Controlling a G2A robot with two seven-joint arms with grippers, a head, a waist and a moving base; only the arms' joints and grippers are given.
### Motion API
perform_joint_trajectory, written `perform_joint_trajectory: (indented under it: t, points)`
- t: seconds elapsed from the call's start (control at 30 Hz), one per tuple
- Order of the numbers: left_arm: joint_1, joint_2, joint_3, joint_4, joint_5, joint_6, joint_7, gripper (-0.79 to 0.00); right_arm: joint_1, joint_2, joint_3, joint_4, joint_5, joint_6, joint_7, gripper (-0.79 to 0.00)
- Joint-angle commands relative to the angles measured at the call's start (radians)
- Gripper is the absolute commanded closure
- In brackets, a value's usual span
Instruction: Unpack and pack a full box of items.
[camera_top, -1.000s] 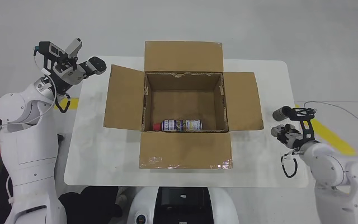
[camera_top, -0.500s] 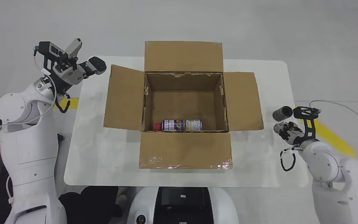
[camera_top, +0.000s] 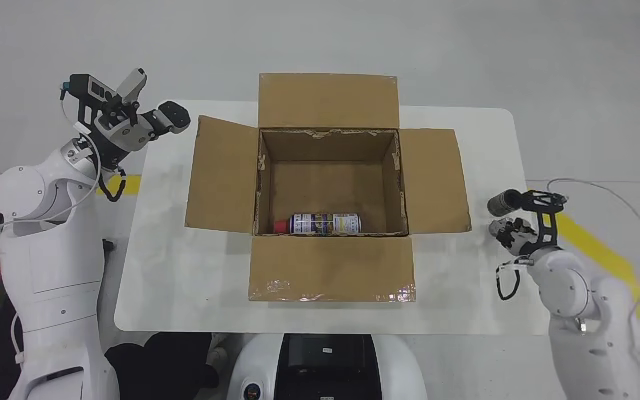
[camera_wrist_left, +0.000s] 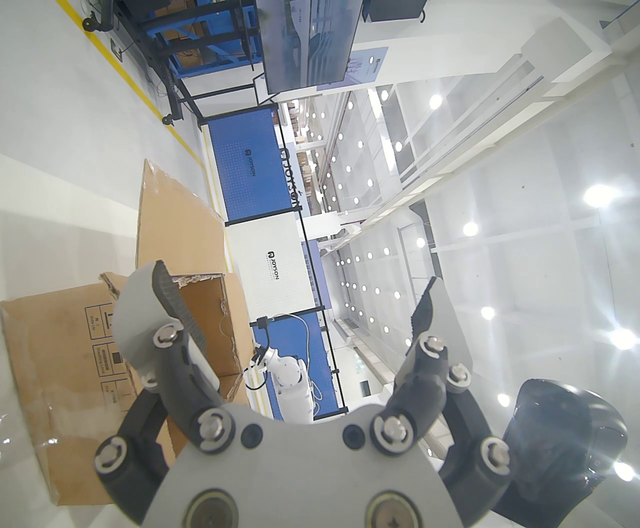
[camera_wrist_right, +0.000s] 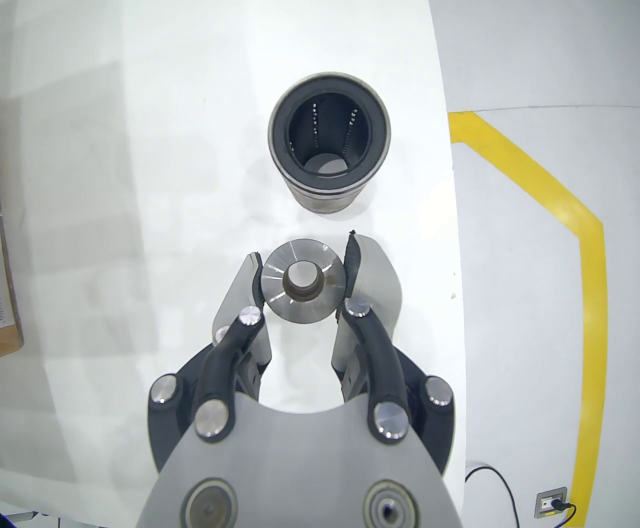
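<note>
Noted right gripper (camera_wrist_right: 303, 272) clamped on steel part (camera_wrist_right: 280, 292), right edge of top frame, just beside upright black bearing (camera_wrist_right: 325, 192). Found left gripper (camera_wrist_left: 295, 290) agape, empty, upper left. Logged box (camera_top: 330, 268) centre, can (camera_top: 325, 223) inside. Judged risks: bearing knocked over, rolling off table (camera_top: 480, 130) edge; smooth part slipping from pads.

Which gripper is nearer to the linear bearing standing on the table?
Right. The right gripper, holding a metal disc, is just beside the linear bearing; the left gripper is across the cardboard box.

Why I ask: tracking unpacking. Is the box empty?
Not empty: one can lies on its side on the box floor, by the robot-side wall.
</note>
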Motion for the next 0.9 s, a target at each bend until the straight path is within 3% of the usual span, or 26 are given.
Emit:
perform_joint_trajectory:
  t: [0.0,0.43,0.57,0.63,0.73,0.87]
  points:
    - [0.000,0.000,0.000,0.000,0.000,0.000,0.000,-0.785,-0.002,0.000,0.004,0.007,0.009,-0.001,-0.008,0.000]
    - [0.000,0.000,0.000,0.000,0.000,0.000,0.000,-0.785,0.012,0.002,-0.008,0.029,-0.002,-0.008,-0.032,-0.009]
    - [0.000,0.000,0.000,0.000,0.000,0.000,0.000,-0.785,0.019,0.002,-0.016,0.044,-0.002,-0.010,-0.034,-0.049]
    - [0.000,0.000,0.000,0.000,0.000,0.000,0.000,-0.785,0.022,0.002,-0.018,0.047,0.000,-0.010,-0.035,-0.111]
    - [0.000,0.000,0.000,0.000,0.000,0.000,0.000,-0.785,0.022,0.002,-0.021,0.052,0.004,-0.012,-0.035,-0.336]
    - [0.000,0.000,0.000,0.000,0.000,0.000,0.000,-0.785,0.022,0.002,-0.026,0.056,0.008,-0.013,-0.035,-0.329]
